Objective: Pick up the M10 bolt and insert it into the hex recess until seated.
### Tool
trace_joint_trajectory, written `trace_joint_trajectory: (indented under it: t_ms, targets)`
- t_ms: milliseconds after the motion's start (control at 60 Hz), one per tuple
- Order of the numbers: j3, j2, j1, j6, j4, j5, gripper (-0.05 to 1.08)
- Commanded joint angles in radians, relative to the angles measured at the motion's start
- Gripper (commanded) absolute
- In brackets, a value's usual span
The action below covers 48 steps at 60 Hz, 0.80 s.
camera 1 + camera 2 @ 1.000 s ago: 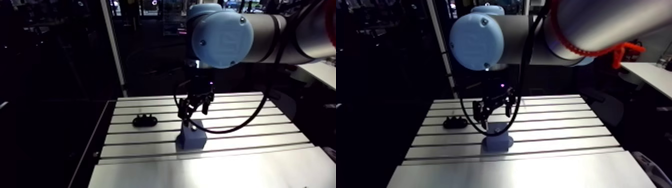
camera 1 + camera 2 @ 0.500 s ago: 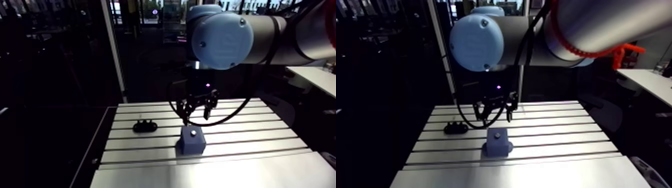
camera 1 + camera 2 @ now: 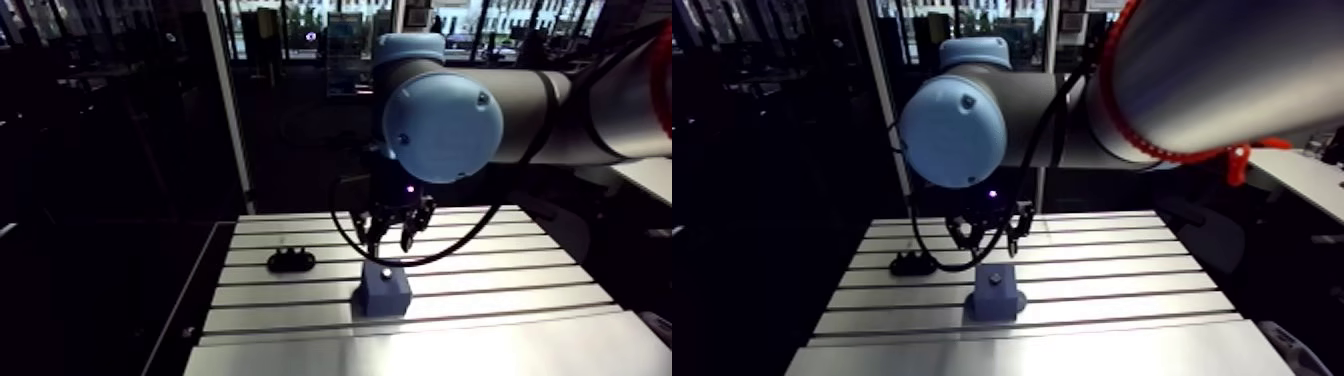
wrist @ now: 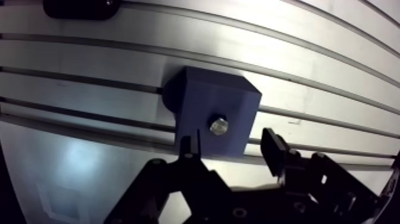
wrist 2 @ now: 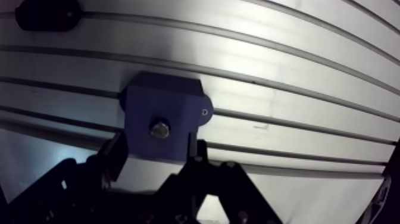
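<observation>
Two fingers [image 4: 274,152] of the black gripper [image 4: 231,146] stand wide apart, nothing held. Only the wrist view shows that; in the arm view they're too small and dark to read.

The wrist view also gives bolt detail: the shiny metal hex-head bolt [image 4: 218,126] sits in the top face of the dark-blue matte block [image 4: 208,98], only its head visible, directly below the finger gap. The block has flat faces, sharp corners and a rounded side lug [image 5: 204,112] with a small hole.

The arm view adds layout: the gripper hangs above the block, clear of it. The block stands mid-way across the ribbed, slotted aluminium table [image 3: 520,290]. A small black oblong part [image 3: 290,261] lies left and slightly farther away, well apart.
</observation>
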Motion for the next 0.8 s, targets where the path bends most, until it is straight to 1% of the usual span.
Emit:
trace_joint_trajectory:
  t_ms: [17,117,150,167,183,283,350,500,550,667,800]
  targets:
    - [0.007,-0.007,-0.002,0.003,-0.009,0.005,0.42]
    - [-0.008,-0.003,-0.001,0.034,0.012,0.002,0.44]
    - [-0.015,-0.003,-0.001,0.054,0.03,0.002,0.45]
    - [-0.024,0.001,-0.001,0.072,0.054,0.002,0.45]
    - [-0.029,0.002,-0.001,0.087,0.078,0.006,0.45]
    - [-0.031,0.005,0.001,0.106,0.109,0.007,0.45]
    - [-0.032,0.006,0.004,0.113,0.111,0.011,0.45]
    - [-0.026,0.008,0.002,0.127,0.114,0.01,0.45]
    - [-0.02,0.01,-0.002,0.128,0.111,0.013,0.46]
    - [-0.017,0.014,-0.001,0.128,0.104,0.007,0.46]
    - [-0.019,0.016,-0.004,0.122,0.086,0.005,0.47]
